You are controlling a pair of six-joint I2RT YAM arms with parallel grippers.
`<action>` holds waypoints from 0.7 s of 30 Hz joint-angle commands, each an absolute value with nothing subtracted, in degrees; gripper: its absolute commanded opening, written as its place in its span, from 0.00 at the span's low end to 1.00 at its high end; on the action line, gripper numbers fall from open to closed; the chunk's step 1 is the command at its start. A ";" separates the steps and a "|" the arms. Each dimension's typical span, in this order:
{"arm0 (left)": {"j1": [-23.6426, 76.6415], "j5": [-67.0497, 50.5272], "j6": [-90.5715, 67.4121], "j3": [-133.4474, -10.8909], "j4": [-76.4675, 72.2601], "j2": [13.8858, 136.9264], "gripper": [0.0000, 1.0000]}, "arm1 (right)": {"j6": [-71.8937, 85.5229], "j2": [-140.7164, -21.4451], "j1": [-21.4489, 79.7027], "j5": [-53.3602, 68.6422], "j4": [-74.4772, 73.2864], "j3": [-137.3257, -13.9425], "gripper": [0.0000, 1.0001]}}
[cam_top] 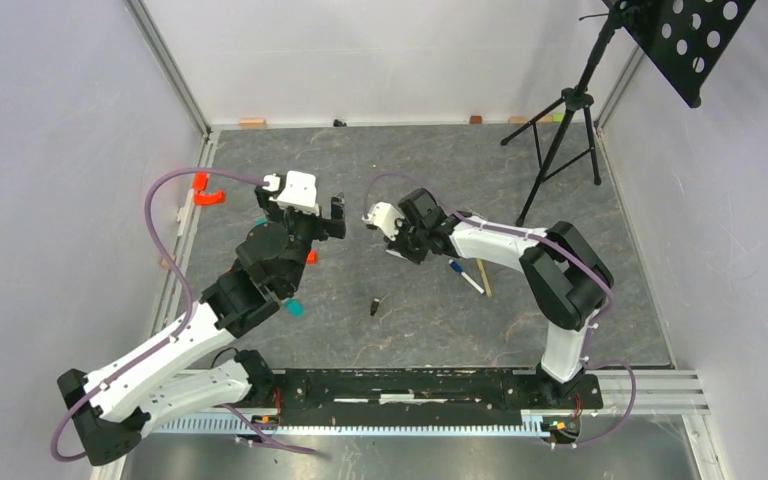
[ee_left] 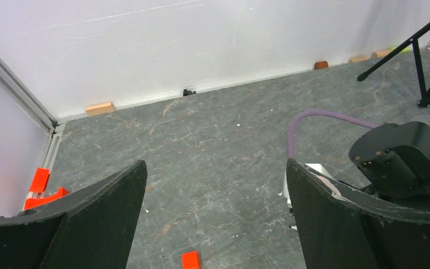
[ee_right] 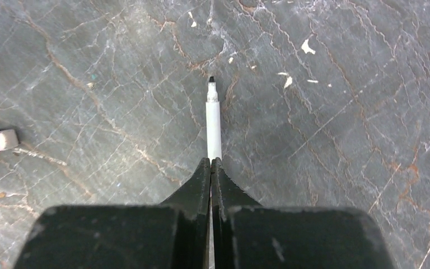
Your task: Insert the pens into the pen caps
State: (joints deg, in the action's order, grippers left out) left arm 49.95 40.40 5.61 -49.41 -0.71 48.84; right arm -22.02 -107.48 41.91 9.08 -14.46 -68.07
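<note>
Right gripper (ee_right: 210, 165) clenched empty just above white pen (ee_right: 213, 117), black tip sticking out ahead of the fingers. Left gripper (ee_left: 215, 218) released, fingers wide apart with nothing between. Black pen cap (cam_top: 374, 305) lies on table (cam_top: 420, 330) between the arms; blue-tipped pen (cam_top: 466, 276) and yellow-olive pen (cam_top: 484, 279) lie just beside right arm

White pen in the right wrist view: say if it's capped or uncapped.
Uncapped. The white pen shows a bare dark tip, pointing away from the right gripper, whose shut fingers are empty just above its barrel.

White arms (cam_top: 150, 365) with black joints (cam_top: 260, 258), purple cables (cam_top: 149, 212), black end effector fingers (ee_left: 89, 224).
</note>
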 commanded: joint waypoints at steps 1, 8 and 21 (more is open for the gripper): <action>49.70 41.42 6.81 -49.11 -3.31 47.14 1.00 | -18.44 -102.81 42.13 10.44 -10.45 -65.09 0.00; 49.74 39.91 4.41 -50.45 -1.20 45.88 1.00 | -18.38 -102.36 42.27 9.88 -12.94 -63.46 0.25; 49.83 38.05 2.64 -53.51 4.96 44.58 1.00 | -20.82 -111.92 44.64 1.32 -25.49 -73.77 0.37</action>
State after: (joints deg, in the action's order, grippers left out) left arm 49.95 39.20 5.37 -50.22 2.85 46.35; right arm -19.62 -108.12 43.81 4.03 -19.44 -69.10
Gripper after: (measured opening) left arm 0.993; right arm 0.392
